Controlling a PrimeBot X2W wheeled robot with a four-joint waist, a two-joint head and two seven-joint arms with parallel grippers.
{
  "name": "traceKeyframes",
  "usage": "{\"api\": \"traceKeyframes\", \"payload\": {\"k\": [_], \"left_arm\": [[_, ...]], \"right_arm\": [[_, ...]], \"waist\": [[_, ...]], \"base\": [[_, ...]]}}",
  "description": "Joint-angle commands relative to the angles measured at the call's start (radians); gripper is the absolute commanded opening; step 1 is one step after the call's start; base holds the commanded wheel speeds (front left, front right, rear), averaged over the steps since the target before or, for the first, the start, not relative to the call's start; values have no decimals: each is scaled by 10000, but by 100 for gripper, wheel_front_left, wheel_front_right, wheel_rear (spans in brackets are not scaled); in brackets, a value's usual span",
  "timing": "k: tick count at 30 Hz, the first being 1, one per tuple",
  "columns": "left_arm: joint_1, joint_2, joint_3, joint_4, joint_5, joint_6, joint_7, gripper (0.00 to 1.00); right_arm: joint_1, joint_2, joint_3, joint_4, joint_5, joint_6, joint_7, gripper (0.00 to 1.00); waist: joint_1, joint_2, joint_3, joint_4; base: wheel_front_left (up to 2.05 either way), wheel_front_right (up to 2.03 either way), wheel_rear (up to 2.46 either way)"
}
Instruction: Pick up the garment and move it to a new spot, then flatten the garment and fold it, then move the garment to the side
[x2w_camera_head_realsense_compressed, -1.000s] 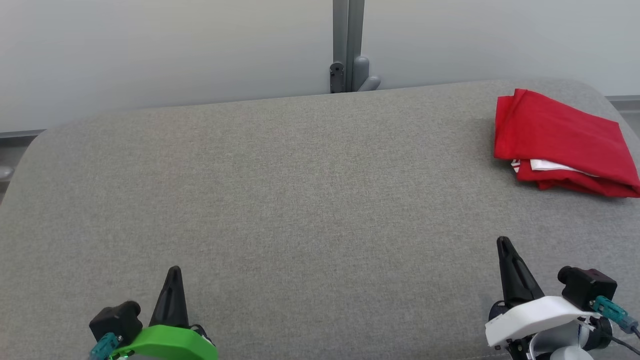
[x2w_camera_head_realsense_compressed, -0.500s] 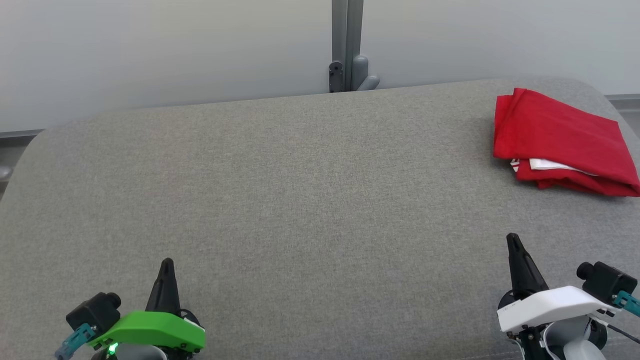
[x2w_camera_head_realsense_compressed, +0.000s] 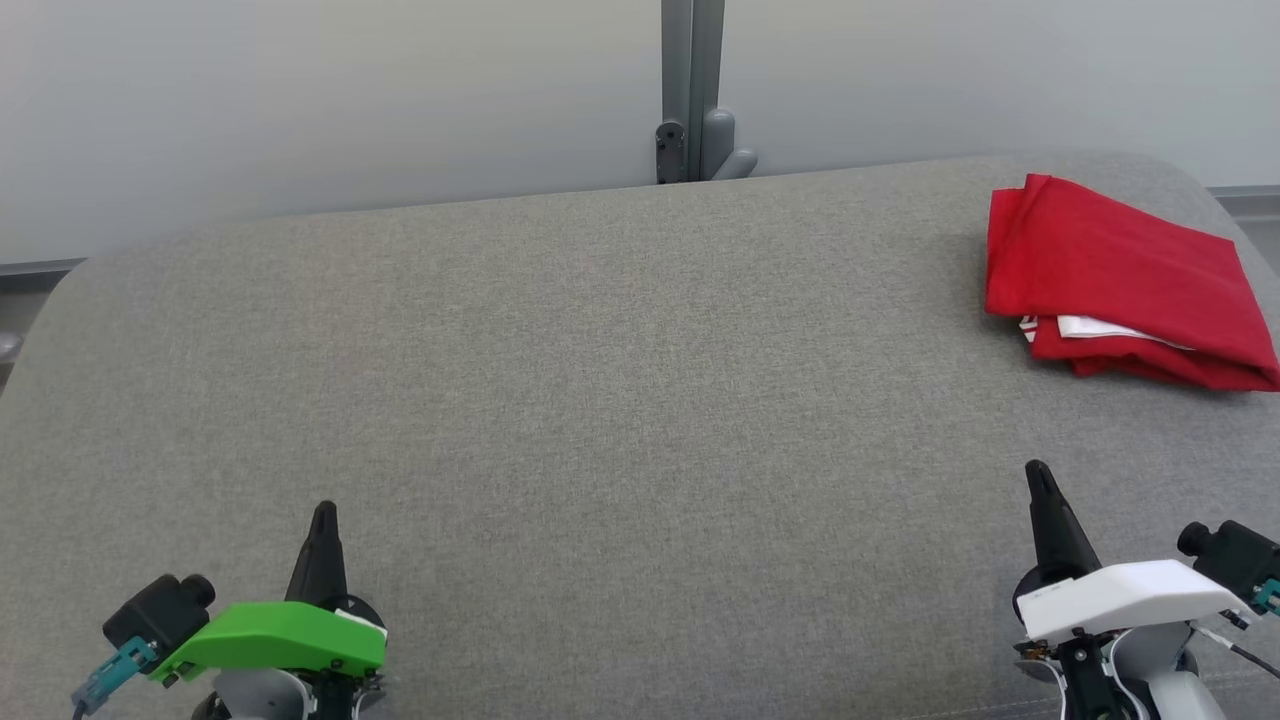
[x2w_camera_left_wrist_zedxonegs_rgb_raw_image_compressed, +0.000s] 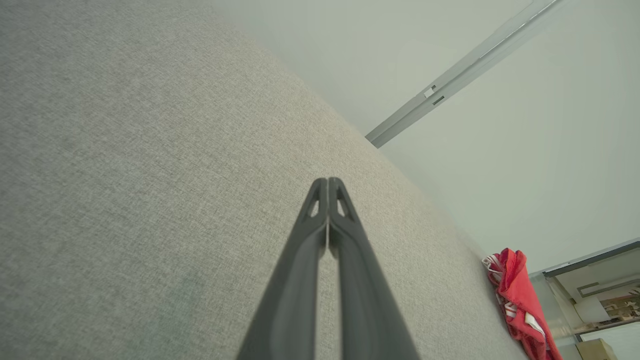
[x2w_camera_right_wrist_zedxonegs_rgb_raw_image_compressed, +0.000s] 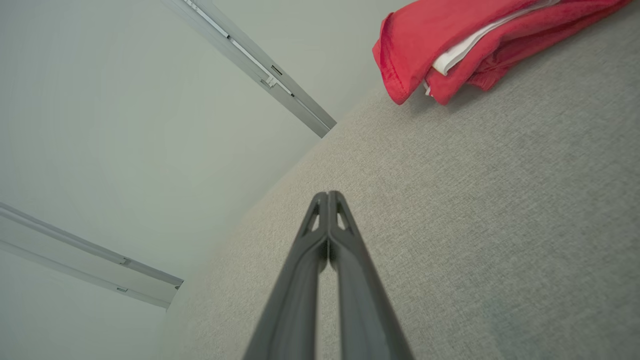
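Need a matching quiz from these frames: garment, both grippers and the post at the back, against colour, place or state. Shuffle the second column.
Things:
1. garment
2. left gripper
3. right gripper
4. post

Descriptions:
a. white shell, shut, lower right
b. red, folded, far right
c. grey, upright, back middle
d. green shell, shut, lower left

Pairs: 1-b, 2-d, 3-a, 4-c

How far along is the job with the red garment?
Done, it seems: the red garment lies folded at the far right of the grey padded surface. In hand: nothing; the left gripper and right gripper hover near the front edge, jaws shut, empty, apart from it. Left: apparently nothing.
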Motion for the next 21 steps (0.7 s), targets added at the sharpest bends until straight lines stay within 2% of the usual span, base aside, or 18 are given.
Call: {"api": "traceKeyframes", "payload": {"k": [1, 21], "left_arm": [[-334, 23, 96, -65, -357, -91, 87, 0], [-705, -7, 448, 103, -2417, -327, 687, 0]], "right_arm": [[-282, -82, -66, -60, 382, -3, 77, 0], [-517, -100, -342, 186, 2607, -4, 536, 0]], "waist": [[0, 32, 2, -3], [0, 47, 27, -34]], "base": [[0, 0, 0], [0, 0, 0]]}}
